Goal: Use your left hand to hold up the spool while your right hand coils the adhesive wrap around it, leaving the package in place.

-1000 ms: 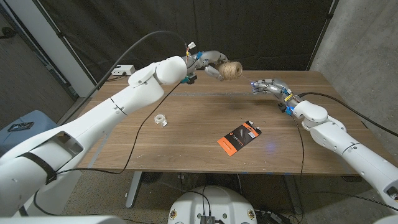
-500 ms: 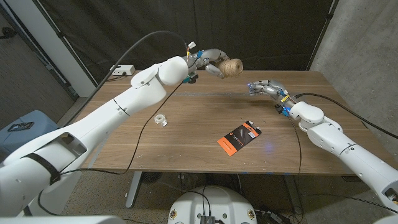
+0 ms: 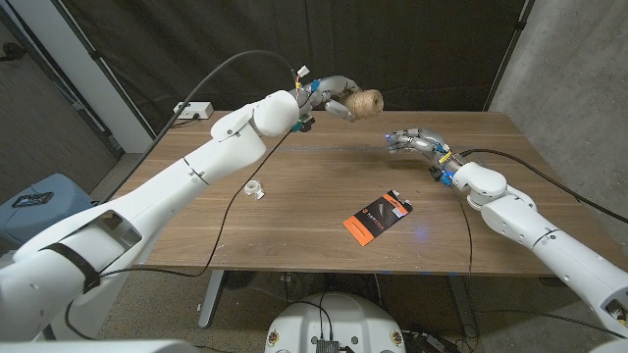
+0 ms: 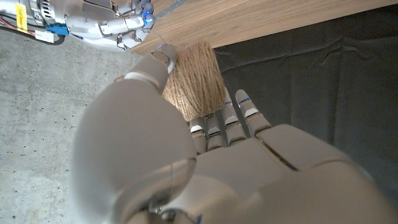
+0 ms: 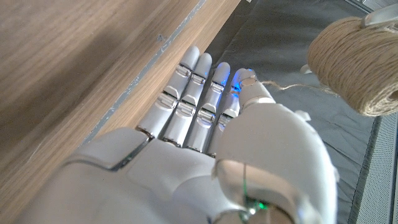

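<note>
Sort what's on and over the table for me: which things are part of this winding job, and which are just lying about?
In the job:
- twine spool, held up by the left hand
- twine strand, pinched by the right hand

Lying about:
- orange-and-black package, stays put
- small tape roll
- white box at the table's far left corner

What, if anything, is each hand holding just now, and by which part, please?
The left hand grips the twine spool by one end, clear of the table. The right hand pinches the loose twine strand near its free end.
</note>
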You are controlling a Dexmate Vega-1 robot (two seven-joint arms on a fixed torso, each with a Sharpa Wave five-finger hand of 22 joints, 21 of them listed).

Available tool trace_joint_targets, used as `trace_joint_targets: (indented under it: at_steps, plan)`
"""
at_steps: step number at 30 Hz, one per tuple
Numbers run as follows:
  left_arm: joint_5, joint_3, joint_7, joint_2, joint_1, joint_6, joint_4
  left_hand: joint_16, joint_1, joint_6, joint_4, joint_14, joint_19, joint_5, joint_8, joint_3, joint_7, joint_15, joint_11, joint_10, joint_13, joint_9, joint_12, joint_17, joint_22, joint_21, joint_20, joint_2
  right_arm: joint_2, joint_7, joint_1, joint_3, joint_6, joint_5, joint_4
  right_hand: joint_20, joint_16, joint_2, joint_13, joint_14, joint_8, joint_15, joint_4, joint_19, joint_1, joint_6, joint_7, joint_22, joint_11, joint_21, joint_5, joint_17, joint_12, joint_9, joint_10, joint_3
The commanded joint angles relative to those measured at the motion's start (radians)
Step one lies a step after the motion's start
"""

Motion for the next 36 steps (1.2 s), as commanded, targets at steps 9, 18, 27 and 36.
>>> trace_joint_targets:
  at_steps: [9,18,27,36]
  plan:
    - [0.015,0.025,0.040,-0.018,-0.001,0.046,0.007,0.009,-0.071,0.076,0.011,0.010,0.006,0.007,0.006,0.017,0.018,0.002,-0.003,0.013,0.014,0.102,0.010,0.003,0.003,0.009,-0.002,0.086,-0.015,-0.012,-0.044,0.003,-0.013,0.013,-0.068,-0.074,-0.004,0.008,0.006,0.009,0.005,-0.111,-0.002,-0.005,0.002,0.010,0.000,0.004,0.000,0.010,0.002,0.005,-0.002,0.002,0.002,0.001]
    - [0.013,0.028,0.050,-0.023,-0.003,0.062,0.011,0.008,-0.072,0.076,0.011,0.012,0.007,0.007,0.005,0.018,0.017,0.001,-0.003,0.013,0.014,0.102,0.010,0.002,0.003,0.010,-0.002,0.085,-0.019,-0.017,-0.061,-0.004,-0.018,0.007,-0.093,-0.073,-0.005,0.008,0.006,0.010,0.004,-0.110,-0.002,-0.005,0.002,0.011,-0.001,0.004,-0.001,0.012,0.002,0.006,-0.003,0.002,0.002,0.001]
    - [0.006,0.028,0.060,-0.023,-0.001,0.064,0.014,0.007,-0.073,0.076,0.011,0.011,0.006,0.008,0.004,0.019,0.017,0.003,-0.002,0.014,0.014,0.103,0.010,0.001,0.003,0.011,-0.001,0.085,-0.026,0.000,-0.070,-0.016,-0.021,0.004,-0.115,-0.073,-0.008,0.006,0.006,0.007,0.000,-0.110,-0.003,-0.006,0.002,0.005,-0.001,0.004,0.000,0.014,0.002,0.007,-0.006,0.003,-0.002,0.000]
    - [0.001,0.026,0.068,-0.020,0.002,0.068,0.014,0.010,-0.073,0.077,0.011,0.010,0.006,0.008,0.004,0.017,0.016,0.003,-0.002,0.015,0.014,0.103,0.011,0.004,0.003,0.012,-0.002,0.085,-0.036,0.036,-0.073,-0.025,-0.020,0.015,-0.127,-0.056,-0.023,-0.024,0.007,-0.024,-0.034,-0.090,0.017,-0.023,-0.050,-0.068,0.012,0.003,0.011,0.012,-0.003,0.010,-0.031,0.004,-0.049,-0.031]
